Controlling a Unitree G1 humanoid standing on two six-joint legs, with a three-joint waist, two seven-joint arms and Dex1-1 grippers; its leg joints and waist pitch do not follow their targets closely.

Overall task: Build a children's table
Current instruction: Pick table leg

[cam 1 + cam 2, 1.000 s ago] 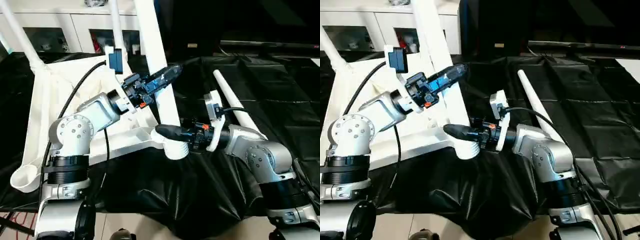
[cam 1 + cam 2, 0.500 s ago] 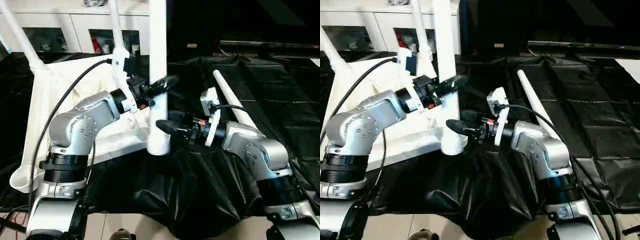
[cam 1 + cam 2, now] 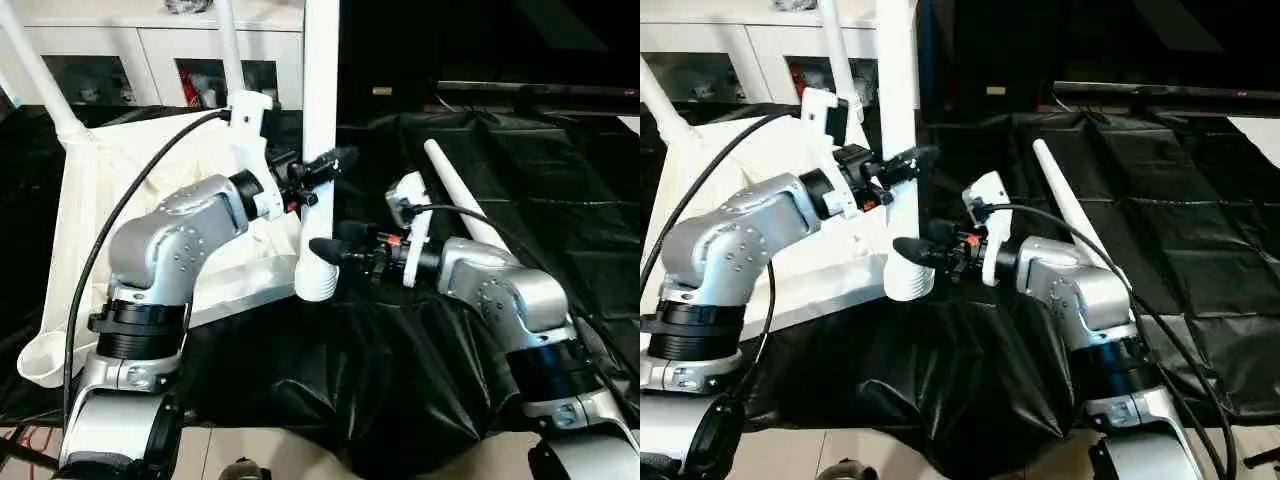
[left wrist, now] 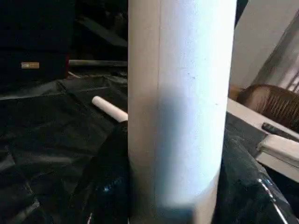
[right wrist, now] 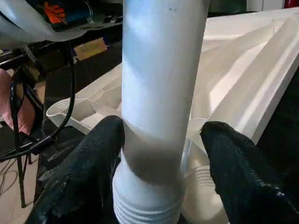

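While the leg [image 3: 320, 100] stands nearly upright over the near right corner of the white ribbed panel [image 3: 90, 200], we see only our left hand [image 3: 318, 168] clamped on it, partway up the tube. Our right hand [image 3: 330, 248] sits low at the leg's threaded end [image 3: 318, 283] with its fingers [image 5: 88, 172] spread to either side. One touches the tube and the other stands clear of it, so this hand is bracketing the leg, not gripping it.

The panel lies underside up on the left part of the black-draped tabletop [image 3: 400, 380], its near edge close to ours. From the right wrist, the threaded end appears to rest just beside the corner socket [image 5: 203, 200], not inside it — we cannot be sure.

The main risk, as we judge it, is pressing down off-centre. The end could then skid off the socket rim onto the cloth, or the threads could bite crooked and jam. With one high grip, the long tube could also swing and tilt. A hard push may slide the light panel on the cloth — the fourth leg [image 3: 455, 190] lies near.
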